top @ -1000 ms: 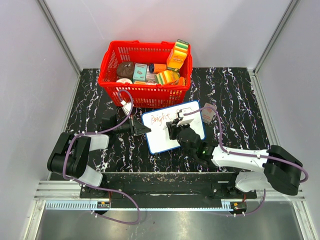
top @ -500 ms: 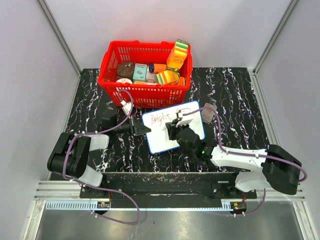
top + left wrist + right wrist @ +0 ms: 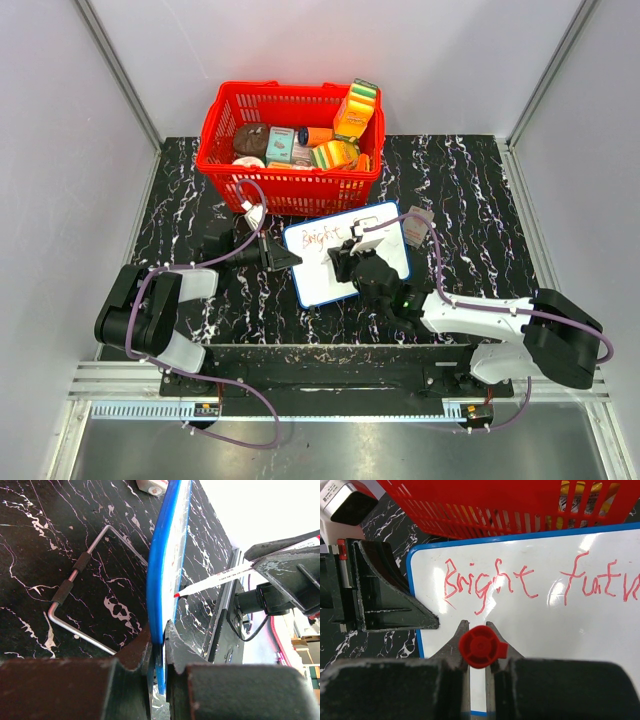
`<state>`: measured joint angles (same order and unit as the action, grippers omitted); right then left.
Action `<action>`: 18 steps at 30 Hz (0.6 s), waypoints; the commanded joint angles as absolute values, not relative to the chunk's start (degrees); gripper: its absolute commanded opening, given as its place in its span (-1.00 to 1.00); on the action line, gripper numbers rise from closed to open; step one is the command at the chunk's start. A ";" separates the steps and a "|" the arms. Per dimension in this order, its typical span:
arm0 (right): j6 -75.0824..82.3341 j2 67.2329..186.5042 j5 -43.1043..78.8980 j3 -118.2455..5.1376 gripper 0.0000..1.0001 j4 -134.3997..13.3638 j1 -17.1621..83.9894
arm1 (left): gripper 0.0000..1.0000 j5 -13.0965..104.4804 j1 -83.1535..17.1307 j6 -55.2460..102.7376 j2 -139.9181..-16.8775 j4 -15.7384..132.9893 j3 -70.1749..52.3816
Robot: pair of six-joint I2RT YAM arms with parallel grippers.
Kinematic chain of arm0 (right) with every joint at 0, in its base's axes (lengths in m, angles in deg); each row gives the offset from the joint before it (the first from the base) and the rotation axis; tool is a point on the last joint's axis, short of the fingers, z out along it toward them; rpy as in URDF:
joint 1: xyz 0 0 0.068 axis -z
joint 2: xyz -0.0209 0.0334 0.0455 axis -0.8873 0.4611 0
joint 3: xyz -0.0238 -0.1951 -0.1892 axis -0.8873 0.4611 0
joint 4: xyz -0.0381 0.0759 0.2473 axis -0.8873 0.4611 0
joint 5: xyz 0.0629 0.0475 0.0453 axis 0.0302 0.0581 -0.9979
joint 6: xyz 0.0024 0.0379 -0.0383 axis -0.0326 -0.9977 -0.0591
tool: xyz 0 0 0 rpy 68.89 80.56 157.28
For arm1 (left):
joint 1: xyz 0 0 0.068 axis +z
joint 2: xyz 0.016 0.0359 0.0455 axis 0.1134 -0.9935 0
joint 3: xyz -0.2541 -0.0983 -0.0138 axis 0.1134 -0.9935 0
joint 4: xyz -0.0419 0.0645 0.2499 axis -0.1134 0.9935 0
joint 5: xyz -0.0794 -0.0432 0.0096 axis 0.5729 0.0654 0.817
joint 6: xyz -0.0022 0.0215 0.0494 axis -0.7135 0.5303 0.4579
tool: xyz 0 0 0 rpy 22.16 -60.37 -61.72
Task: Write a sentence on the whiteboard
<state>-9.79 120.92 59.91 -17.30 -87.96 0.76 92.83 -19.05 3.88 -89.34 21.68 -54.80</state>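
Blue-framed white rectangular whiteboard (image 3: pixel 320 278) sits in front of a red plastic basket (image 3: pixel 300 192). Left gripper (image 3: pixel 159 635) pinches its edge; right gripper (image 3: pixel 477 629) clenches a red-capped marker (image 3: pixel 220 577) below the red handwritten sentence (image 3: pixel 490 582) starting "Bright". Steady board, light tip pressure advisable

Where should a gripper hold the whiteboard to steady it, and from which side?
Its left frame edge, from the left, where the left gripper pinches: the whiteboard is thin, the basket crowds its far edge, and the marker in the right gripper sits over it.
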 commanded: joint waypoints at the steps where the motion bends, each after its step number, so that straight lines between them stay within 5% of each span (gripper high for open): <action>1: -11.44 119.97 59.38 -16.70 -1.00 -87.22 0.49 | -1.00 87.44 -19.70 9.40 -89.12 23.20 -54.35; 18: -12.15 116.63 64.91 -14.93 -1.00 -84.58 0.40 | -1.00 87.18 -19.87 9.40 -89.12 23.29 -54.26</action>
